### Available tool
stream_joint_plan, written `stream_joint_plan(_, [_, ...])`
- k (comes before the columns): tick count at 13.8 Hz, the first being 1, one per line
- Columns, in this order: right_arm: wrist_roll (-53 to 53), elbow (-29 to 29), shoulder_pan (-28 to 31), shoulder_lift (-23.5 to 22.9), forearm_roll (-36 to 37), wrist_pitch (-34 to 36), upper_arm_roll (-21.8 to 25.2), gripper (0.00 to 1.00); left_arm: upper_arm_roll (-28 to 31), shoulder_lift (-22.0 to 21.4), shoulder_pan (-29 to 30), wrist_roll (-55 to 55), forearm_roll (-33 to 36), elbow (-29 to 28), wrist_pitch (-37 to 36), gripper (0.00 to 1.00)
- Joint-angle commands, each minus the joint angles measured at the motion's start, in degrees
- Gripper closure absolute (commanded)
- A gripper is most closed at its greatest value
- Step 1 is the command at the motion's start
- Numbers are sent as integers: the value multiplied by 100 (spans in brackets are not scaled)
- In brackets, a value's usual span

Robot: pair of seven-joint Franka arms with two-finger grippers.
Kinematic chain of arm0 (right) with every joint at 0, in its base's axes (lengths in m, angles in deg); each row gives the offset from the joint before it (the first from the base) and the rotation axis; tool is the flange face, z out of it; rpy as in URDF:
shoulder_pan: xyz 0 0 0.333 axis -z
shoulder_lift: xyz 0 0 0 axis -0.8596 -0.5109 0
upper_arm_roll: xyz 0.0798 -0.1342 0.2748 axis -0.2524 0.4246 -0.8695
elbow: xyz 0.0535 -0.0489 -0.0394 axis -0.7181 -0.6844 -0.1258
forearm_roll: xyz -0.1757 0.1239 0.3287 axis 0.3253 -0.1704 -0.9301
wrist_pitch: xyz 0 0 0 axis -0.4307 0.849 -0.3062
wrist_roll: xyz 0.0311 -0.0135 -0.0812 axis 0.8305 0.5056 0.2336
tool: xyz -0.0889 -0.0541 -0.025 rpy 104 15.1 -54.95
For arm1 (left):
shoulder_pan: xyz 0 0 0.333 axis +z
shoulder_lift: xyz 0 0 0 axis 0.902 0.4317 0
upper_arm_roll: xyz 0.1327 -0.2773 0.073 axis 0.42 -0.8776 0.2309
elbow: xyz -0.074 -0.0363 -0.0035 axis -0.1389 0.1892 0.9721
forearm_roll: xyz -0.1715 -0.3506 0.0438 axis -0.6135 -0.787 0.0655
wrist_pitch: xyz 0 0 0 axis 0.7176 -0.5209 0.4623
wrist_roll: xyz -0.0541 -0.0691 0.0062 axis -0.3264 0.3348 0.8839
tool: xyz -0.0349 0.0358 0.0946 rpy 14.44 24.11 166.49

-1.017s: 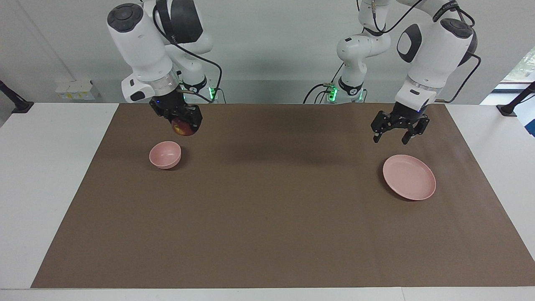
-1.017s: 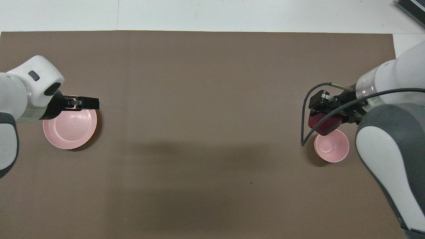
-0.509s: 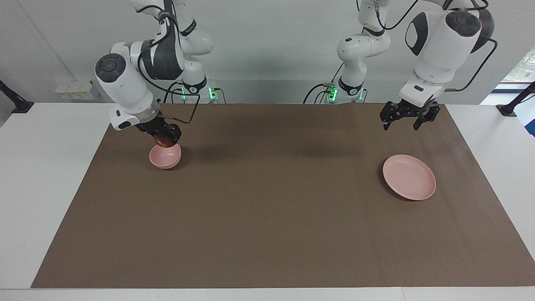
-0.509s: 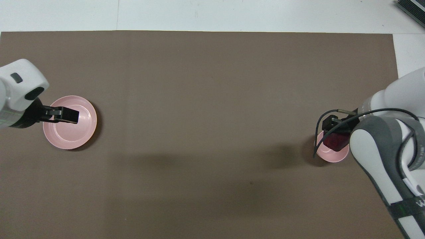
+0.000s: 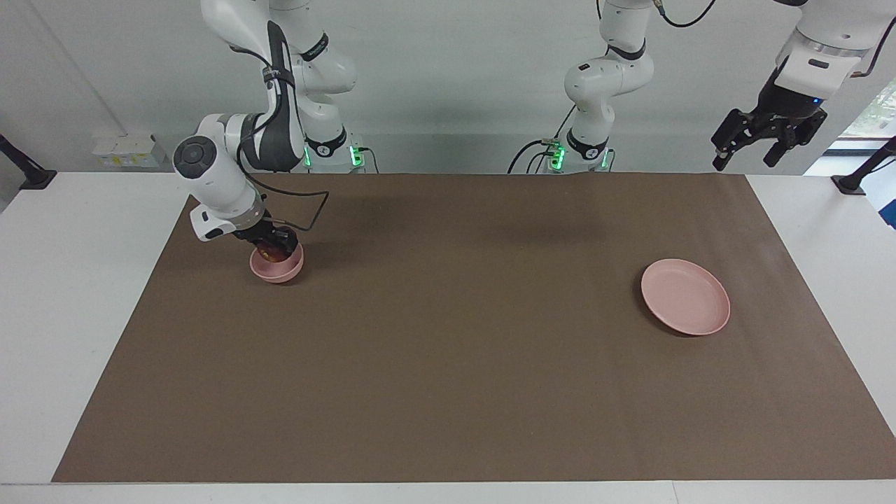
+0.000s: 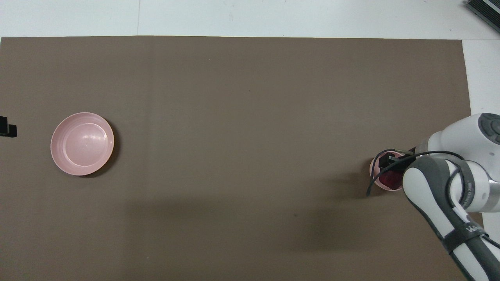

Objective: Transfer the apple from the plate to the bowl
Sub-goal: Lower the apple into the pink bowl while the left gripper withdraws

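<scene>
Apple point(image 5: 269, 252) in bowl point(image 5: 278, 266), mid-left, right end effector point(image 5: 274, 245) clamped on it; next: release; left end effector point(image 5: 752, 143) wide, upper right.

Right gripper down in bowl with apple; left gripper raised clear of the plate.

Right gripper point(image 5: 275, 244) sits lowered into the bowl point(image 5: 277, 267), fingers closed on the apple point(image 5: 269, 250), of which only a small dark red part shows at the bowl's rim. The bowl stands on the brown mat point(image 5: 462, 350) toward the right arm's end of the table point(image 5: 70, 294), near the mat's edge closest to the robots. The plate point(image 5: 685, 296), bare, lies flat on the mat toward the left arm's end. Left gripper point(image 5: 759, 143) hangs high over the mat's corner at that end, jaws spread, holding nothing, well apart from the plate.
</scene>
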Motion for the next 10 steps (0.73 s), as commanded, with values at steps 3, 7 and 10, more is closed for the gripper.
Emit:
stream_joint_plan(3, [104,-10,107,-229,130,-409,-67,26,-4,-19,14,-18,-82,15,-137,0])
stream_joint_plan(7, [139,455,107,-203,173,55,-58,0,1038,-19,-1204,-18,-73,32,-330,0])
stream_joint_plan(10, [489,1114,124,-194,209,653,-58,0,1384,-10,-1700,-18,-12,41,-322,0])
